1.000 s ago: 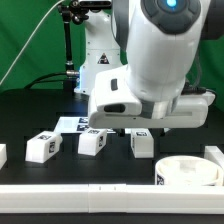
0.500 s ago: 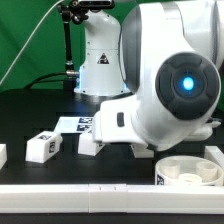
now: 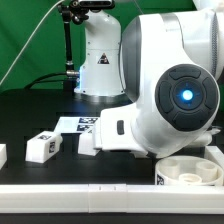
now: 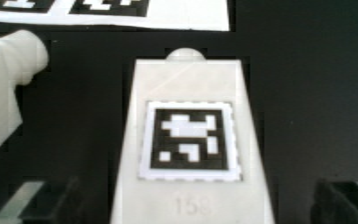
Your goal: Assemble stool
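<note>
In the wrist view a white block leg (image 4: pixel 190 130) with a black-and-white tag lies flat on the black table. My gripper (image 4: pixel 194 205) is open, one dark finger (image 4: pixel 43 200) on each side of the leg's near end, and neither pad touches it. Another white leg (image 4: pixel 7 80) lies beside it. In the exterior view the arm's bulky wrist hides the gripper and that leg. Two more legs (image 3: pixel 42 146) (image 3: pixel 90 143) lie to the exterior view's left. The round seat (image 3: pixel 190 172) sits at the lower right.
The marker board (image 3: pixel 75 125) lies behind the legs and also shows in the wrist view (image 4: pixel 105 10). A long white rail (image 3: pixel 80 195) runs along the front edge. A small white piece (image 3: pixel 2 155) sits at the far left.
The arm has swung down and turned over the legs, now covering the leg that showed a second ago. The gripper stayed open.
</note>
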Controlling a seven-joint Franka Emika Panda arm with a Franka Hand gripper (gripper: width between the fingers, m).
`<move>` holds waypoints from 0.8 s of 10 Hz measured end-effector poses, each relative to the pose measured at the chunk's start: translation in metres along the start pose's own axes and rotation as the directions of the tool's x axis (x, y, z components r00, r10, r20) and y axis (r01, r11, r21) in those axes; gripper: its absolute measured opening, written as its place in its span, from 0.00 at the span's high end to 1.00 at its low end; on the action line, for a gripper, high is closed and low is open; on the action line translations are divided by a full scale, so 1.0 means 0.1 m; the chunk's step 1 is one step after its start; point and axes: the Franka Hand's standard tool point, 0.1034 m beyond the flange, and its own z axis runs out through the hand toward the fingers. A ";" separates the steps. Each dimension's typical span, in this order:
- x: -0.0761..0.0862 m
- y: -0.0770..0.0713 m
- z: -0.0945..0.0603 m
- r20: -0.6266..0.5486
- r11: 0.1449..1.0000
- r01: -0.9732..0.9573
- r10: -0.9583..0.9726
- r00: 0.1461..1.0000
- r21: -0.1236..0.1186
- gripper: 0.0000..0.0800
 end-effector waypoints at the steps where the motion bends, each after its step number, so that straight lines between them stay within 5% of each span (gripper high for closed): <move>1: 0.01 -0.01 0.00 -0.004 1.000 0.001 -0.001 1.000 -0.001 0.34; 2: 0.01 -0.01 0.00 -0.006 1.000 0.001 -0.001 1.000 -0.001 0.52; 3: 0.01 -0.01 0.00 -0.007 1.000 0.001 -0.001 1.000 -0.002 0.58; 8: -0.08 -0.02 -0.16 -0.012 1.000 0.019 -0.019 1.000 -0.003 0.58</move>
